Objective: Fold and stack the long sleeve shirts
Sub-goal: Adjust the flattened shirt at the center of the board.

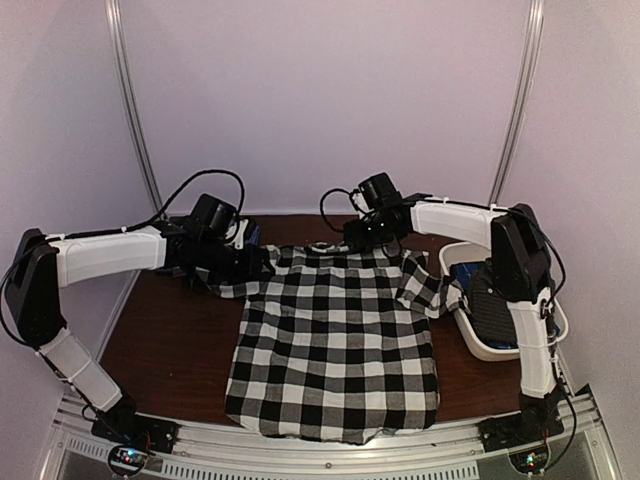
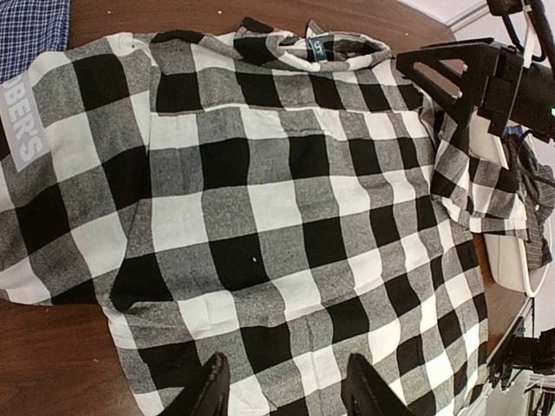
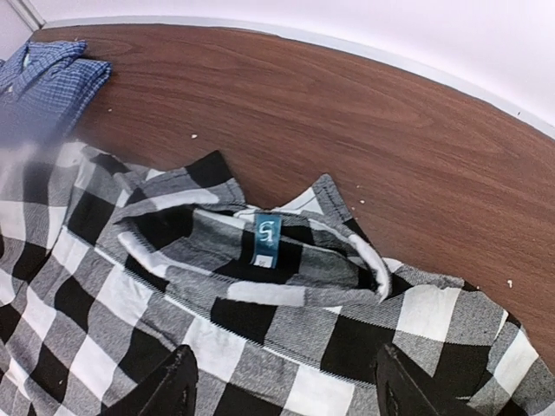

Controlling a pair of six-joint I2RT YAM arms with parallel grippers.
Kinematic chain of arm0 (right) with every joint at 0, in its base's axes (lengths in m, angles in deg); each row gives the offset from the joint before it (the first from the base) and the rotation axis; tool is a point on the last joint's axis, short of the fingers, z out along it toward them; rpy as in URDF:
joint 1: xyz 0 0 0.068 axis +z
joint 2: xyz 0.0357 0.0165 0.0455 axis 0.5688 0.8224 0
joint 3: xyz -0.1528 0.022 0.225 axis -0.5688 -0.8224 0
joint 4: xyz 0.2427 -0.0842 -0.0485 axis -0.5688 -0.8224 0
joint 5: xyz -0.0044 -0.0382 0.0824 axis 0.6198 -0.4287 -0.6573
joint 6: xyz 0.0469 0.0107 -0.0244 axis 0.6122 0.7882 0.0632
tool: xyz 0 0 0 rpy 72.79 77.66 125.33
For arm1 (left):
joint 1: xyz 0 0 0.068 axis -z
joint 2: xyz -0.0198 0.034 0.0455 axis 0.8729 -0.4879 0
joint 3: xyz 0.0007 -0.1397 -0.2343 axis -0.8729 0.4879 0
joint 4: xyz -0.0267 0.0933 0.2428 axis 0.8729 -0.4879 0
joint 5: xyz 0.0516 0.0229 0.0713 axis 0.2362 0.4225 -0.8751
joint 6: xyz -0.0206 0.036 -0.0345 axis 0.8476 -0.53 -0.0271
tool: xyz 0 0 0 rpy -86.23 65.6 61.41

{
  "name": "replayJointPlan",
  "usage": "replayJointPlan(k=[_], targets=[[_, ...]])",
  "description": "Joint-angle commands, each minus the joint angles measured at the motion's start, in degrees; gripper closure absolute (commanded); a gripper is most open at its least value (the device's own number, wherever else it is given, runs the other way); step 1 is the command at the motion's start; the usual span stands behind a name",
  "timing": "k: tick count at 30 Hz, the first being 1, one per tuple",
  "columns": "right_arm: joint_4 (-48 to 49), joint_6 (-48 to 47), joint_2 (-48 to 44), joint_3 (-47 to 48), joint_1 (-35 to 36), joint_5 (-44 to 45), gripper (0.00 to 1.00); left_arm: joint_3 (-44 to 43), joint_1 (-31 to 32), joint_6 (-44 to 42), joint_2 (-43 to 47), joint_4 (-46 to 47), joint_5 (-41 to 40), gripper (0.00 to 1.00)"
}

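Top view: the checked shirt point(image 1: 335, 340) lies spread on the table point(image 1: 170, 340). The left gripper point(image 1: 240, 262) reaches its far-left shoulder, and the right gripper point(image 1: 362, 240) hovers over the collar point(image 1: 325, 247).
Left wrist view: jaws apart above the cloth.
Right wrist view: jaws apart above the collar; the blue shirt point(image 3: 52, 74) lies beyond.

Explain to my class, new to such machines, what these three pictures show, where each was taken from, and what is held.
Two robot arms are bolted to a table. One picture looks down from above; the others come from a camera on each wrist, so the dark prongs at the bottom are that arm's own claw. A checked shirt lies spread out, a folded blue shirt far left, a white basket on the right. The left claw and right claw stand open over the checked shirt, holding nothing.
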Motion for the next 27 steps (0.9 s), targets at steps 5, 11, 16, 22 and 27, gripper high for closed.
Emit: replayJointPlan(k=[5,11,16,22,27], targets=[[-0.3,-1.5,-4.3,-5.5,4.9,2.2,0.28,-1.7,0.2,-2.2,-0.1,2.5,1.9,0.53],[0.4,-1.5,-4.0,-8.3,5.1,3.0,0.29,-1.7,0.2,-2.2,-1.6,4.6,4.2,0.54],[1.0,-1.2,-0.2,-4.7,4.3,2.8,0.29,-1.4,0.2,-1.8,-2.1,5.6,4.2,0.54],[-3.5,-1.7,10.7,10.2,3.9,2.7,0.41,-2.1,0.2,-2.2,-2.4,4.2,3.3,0.54],[-5.1,-1.6,16.9,18.7,2.6,0.3,0.46,-2.8,0.1,-2.8,-1.7,2.1,1.4,0.53]])
